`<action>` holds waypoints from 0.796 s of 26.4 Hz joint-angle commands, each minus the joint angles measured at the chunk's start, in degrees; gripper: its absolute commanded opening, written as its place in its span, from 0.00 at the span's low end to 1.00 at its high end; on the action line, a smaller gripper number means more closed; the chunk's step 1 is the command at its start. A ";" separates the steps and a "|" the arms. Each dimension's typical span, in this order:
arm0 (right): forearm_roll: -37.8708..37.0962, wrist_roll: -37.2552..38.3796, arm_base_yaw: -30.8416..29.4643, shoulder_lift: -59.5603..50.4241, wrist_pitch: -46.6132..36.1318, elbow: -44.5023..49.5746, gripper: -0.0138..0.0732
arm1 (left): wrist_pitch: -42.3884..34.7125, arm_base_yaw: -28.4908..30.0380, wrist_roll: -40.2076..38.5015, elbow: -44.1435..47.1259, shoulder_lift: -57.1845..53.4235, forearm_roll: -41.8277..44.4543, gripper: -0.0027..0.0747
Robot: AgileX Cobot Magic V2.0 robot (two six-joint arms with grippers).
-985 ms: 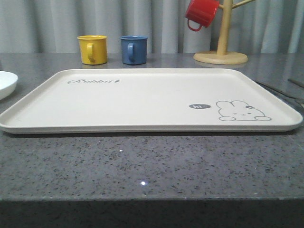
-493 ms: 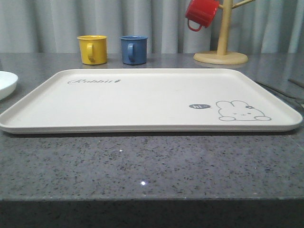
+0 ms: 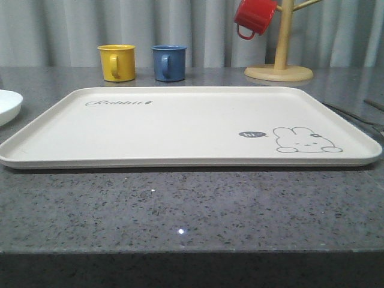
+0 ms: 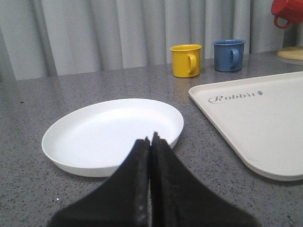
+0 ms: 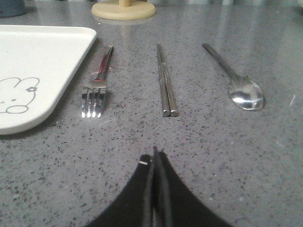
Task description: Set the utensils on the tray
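Grey speckled worktop holds the fork, chopsticks and spoon flat beside the empty tray, so both sets of fingers, pressed shut and holding nothing, may skid off such thin metal or knock pieces askew.

Soft, even indoor light, small glints on the speckled counter, sharp focus throughout.

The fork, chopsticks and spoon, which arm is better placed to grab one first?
Right. Its shut gripper faces the fork, chopsticks and spoon; the left gripper faces the white plate.
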 commanded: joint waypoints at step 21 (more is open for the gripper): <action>-0.41 -0.34 -0.29 14.09 7.85 -30.39 0.09 | -0.48 0.21 -0.67 -25.87 19.13 1.15 0.01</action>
